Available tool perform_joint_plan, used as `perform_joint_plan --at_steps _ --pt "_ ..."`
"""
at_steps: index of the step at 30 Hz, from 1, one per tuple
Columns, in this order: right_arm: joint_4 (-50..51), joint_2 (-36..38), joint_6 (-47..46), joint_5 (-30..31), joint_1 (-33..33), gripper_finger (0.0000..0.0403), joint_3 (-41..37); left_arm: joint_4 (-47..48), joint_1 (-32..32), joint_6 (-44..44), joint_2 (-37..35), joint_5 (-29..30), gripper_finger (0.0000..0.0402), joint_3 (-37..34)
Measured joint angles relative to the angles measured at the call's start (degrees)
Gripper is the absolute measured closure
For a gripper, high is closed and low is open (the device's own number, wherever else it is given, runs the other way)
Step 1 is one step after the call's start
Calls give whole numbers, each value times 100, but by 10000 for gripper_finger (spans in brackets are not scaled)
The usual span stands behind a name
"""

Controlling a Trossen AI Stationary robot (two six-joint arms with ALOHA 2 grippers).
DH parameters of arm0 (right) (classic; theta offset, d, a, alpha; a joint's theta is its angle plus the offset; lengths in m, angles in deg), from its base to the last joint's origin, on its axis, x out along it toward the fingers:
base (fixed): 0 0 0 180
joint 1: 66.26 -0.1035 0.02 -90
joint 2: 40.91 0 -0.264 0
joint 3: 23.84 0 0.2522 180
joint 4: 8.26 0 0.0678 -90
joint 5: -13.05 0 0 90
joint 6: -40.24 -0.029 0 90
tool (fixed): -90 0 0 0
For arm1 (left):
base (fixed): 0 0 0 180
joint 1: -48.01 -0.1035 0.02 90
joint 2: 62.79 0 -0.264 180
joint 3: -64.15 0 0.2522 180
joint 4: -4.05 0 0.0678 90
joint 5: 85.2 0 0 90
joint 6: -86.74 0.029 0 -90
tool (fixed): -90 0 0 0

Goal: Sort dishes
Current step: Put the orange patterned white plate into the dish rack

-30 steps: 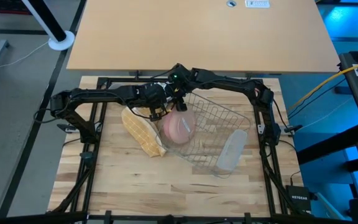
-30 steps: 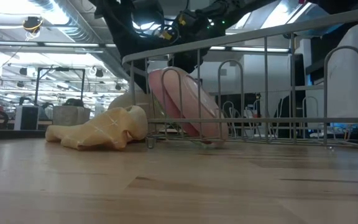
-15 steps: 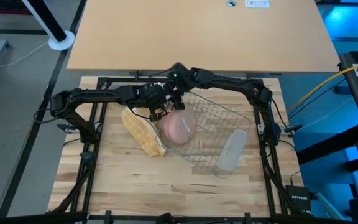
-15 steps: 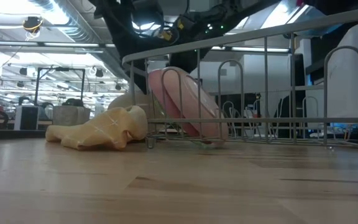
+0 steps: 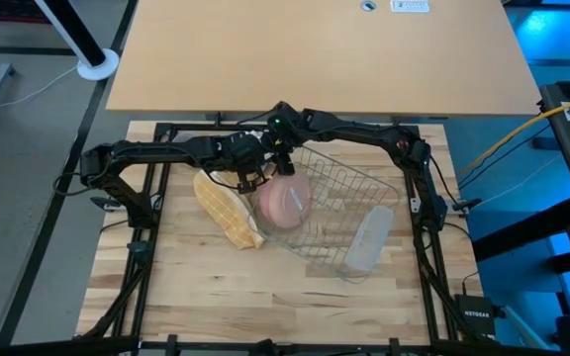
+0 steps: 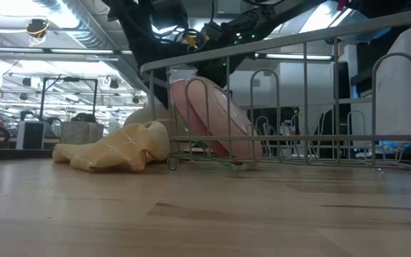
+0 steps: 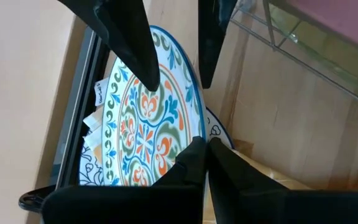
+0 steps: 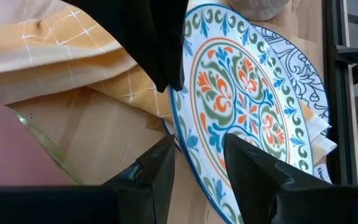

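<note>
A white plate with a blue, orange and green flower pattern (image 7: 145,134) shows in both wrist views (image 8: 241,99), at the wire rack's far left corner. My left gripper (image 7: 205,152) is shut on its rim (image 5: 253,174). My right gripper (image 8: 197,155) is open (image 5: 283,163), with one finger over the plate's face and one behind its rim. A pink plate (image 5: 283,201) stands on edge in the wire rack (image 5: 349,213), leaning on the wires (image 6: 212,118). A second plate with blue line drawings (image 8: 294,59) lies under the patterned one. My left gripper pinches the patterned plate's rim (image 7: 194,134) between its two fingers, one on the face and one on the back. The plate sits tilted over the second plate; I cannot tell whether it is clear of it. My right gripper straddles the same side of the rim; I cannot tell whether it touches.
A yellow checked cloth (image 5: 224,210) lies bunched left of the rack. A clear oblong tray (image 5: 366,240) lies at the rack's right. A grey round thing (image 8: 260,6) and crumpled white paper (image 8: 319,146) sit by the plates. Bare wood lies toward the near edge.
In the low view my right arm's upper part has shifted a little above the rack's far left corner. The plates, cloth and rack have stayed where they were.
</note>
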Motion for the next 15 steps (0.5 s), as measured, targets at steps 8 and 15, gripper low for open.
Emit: perform_joint_plan --at_steps 8,15 --pt "-3 -18 0 -45 0 260 0 -2 0 4 0 -1 401 0" --pt "7 -19 0 -48 0 260 -2 -13 0 2 0 -1 401 0"
